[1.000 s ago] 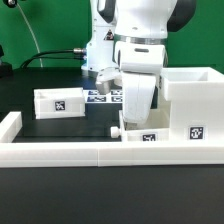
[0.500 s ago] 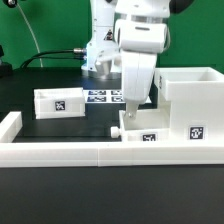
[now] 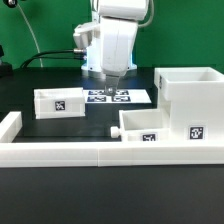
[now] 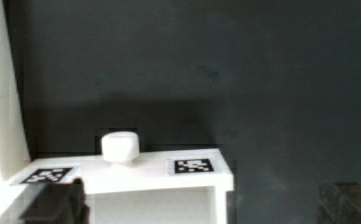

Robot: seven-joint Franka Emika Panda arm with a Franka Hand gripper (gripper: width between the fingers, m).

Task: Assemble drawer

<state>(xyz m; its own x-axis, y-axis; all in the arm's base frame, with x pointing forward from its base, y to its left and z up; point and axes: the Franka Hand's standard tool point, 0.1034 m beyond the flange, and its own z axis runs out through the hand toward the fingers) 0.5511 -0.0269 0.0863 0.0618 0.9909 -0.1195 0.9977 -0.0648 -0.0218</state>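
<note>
Exterior view and wrist view, drawer assembly under way. The gripper [image 3: 108,88] hangs above the table near the marker board [image 3: 116,97], carrying nothing. In the wrist view its fingers [image 4: 52,205] sit at opposite edges of the picture, spread wide with no part between them.

The drawer is only partly together. The housing [image 3: 190,100] stands at the exterior view's right against the border wall [image 3: 70,152], which probably serves as a stop to keep it square. Its open side appears to face left. One tray [image 3: 146,126] lies partly inside the housing, with its knob [image 3: 117,131] pointing toward the exterior view's left – away from the housing, not yet pushed fully in. The second tray [image 3: 59,102] rests well apart at the exterior view's left.

The wrist view looks down on a knobbed tray [image 4: 150,185] with a tag [image 4: 196,165] on it – which of the two cannot be settled. The open, raised pose suggests the arm is between grasps.
</note>
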